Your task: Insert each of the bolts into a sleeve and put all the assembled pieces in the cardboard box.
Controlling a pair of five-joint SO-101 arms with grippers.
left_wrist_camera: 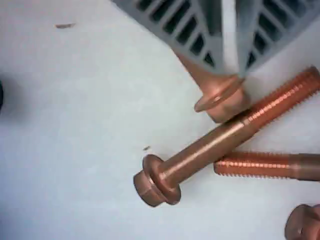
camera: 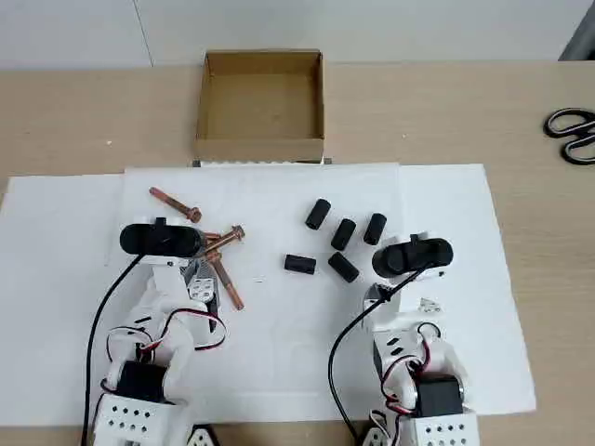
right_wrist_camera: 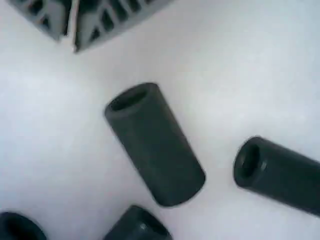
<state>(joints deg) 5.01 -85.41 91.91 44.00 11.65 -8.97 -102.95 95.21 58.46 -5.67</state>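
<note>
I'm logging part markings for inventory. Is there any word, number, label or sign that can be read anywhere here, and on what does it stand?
None: no readable print on the cardboard box, the bolts, the sleeves, the white paper or the scissors.

Two white plastic robot arms, the left arm (camera: 163, 316) and the right arm (camera: 409, 358). Each has black servo motors (camera: 139, 381), a black cylindrical wrist camera (camera: 160, 240), a long black cable (camera: 100, 321), looping red, black and white wires (camera: 209, 327) and a perforated white base (camera: 130, 423). The right arm's fingers (right_wrist_camera: 45, 15) are grey with ribbed slots.
</note>
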